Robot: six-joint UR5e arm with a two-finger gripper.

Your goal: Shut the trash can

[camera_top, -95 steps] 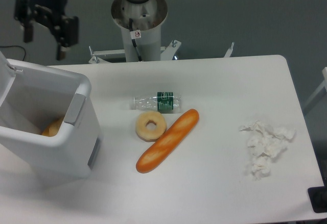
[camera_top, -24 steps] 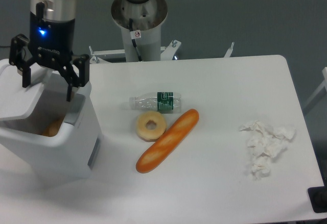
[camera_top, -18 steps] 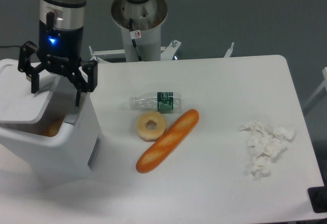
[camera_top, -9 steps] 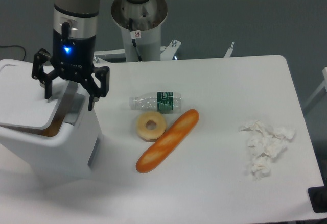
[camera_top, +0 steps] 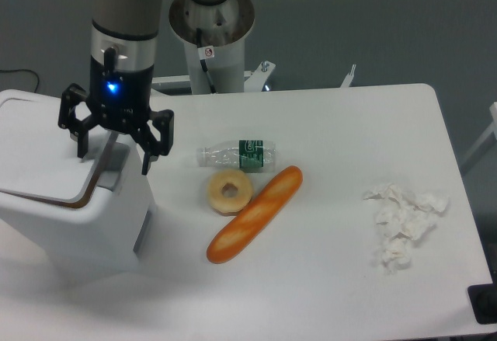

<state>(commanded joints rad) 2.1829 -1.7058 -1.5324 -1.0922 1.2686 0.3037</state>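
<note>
Gripper (camera_top: 113, 145) spread wide at frame left, above trash can (camera_top: 70, 209); lid (camera_top: 45, 151) nearly down.

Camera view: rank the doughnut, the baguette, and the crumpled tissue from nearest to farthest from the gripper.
Measured from the gripper, above the trash can:
1. Doughnut, just to its right in the picture, below the bottle.
2. Baguette, lying diagonally beyond the doughnut.
3. Crumpled tissue, at the table's far right side.

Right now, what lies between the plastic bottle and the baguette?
The doughnut lies partly between the bottle and the baguette, toward their left ends, as the fixed camera shows.
</note>
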